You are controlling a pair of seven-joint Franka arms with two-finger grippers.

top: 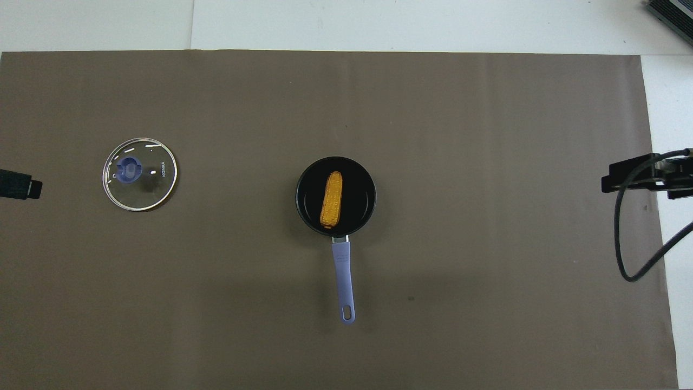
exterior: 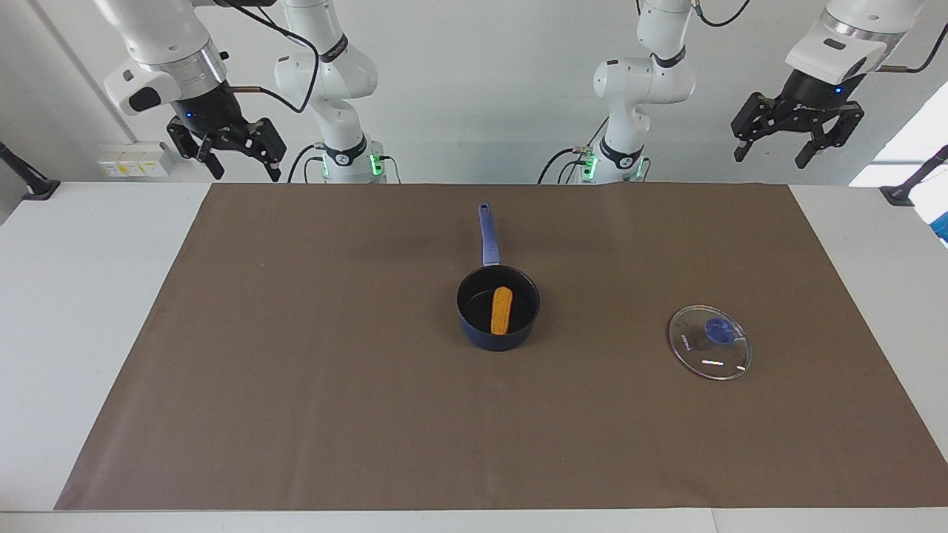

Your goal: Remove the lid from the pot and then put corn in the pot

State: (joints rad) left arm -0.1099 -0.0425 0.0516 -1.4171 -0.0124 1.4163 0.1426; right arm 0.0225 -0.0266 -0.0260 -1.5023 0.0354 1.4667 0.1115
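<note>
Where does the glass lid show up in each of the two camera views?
Facing view: lid lies on the brown mat toward the picture's right, lower than the pot.
Overhead view: lid lies at the picture's left, level with the pot.
Shared landmark: the pot, with the corn inside.
</note>
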